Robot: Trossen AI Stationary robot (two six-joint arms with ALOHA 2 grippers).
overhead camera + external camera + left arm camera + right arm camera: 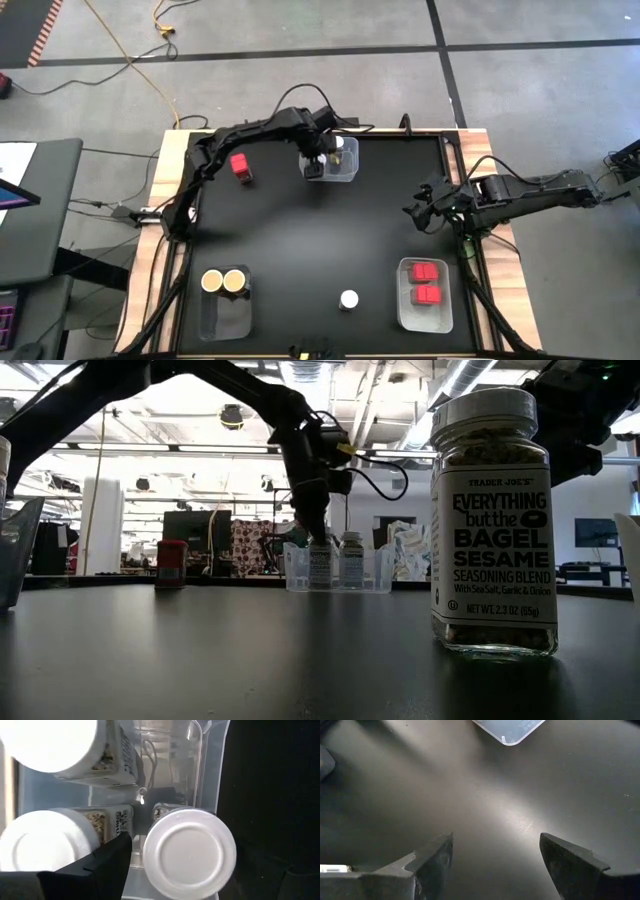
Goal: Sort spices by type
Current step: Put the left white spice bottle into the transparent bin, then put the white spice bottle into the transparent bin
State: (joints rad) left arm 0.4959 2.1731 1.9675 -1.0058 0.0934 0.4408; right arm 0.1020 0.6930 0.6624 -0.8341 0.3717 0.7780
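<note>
Left gripper: the left gripper (316, 163) reached down into the clear bin (349, 175) at the counter's far edge, over the bin's left part. In the left wrist view only one dark finger (102, 865) showed, standing between two white lids, so whether the fingers were spread or closed on a jar could not be told.
Right gripper: the right gripper (495, 857) hovered above bare counter (320, 240) near the right edge, fingers spread wide and holding nothing; a corner of a clear bin showed ahead of it in its wrist view.
White-lidded jars in the far bin: three round white lids showed in the left wrist view, one (189, 852) on one side of the finger, one (42, 850) on the other, and a third (50, 742) beyond.
Loose white-lidded jar: one jar (348, 299) stood alone near the counter's front edge, between the two front bins; the low view showed it close up, labelled as a bagel sesame blend.
Red containers: two (427, 283) lay in the front right bin (405, 315); another red one (240, 166) stood on the counter left of the far bin.
Tan-lidded jars: two (224, 282) sat side by side in the front left bin (225, 320).
</note>
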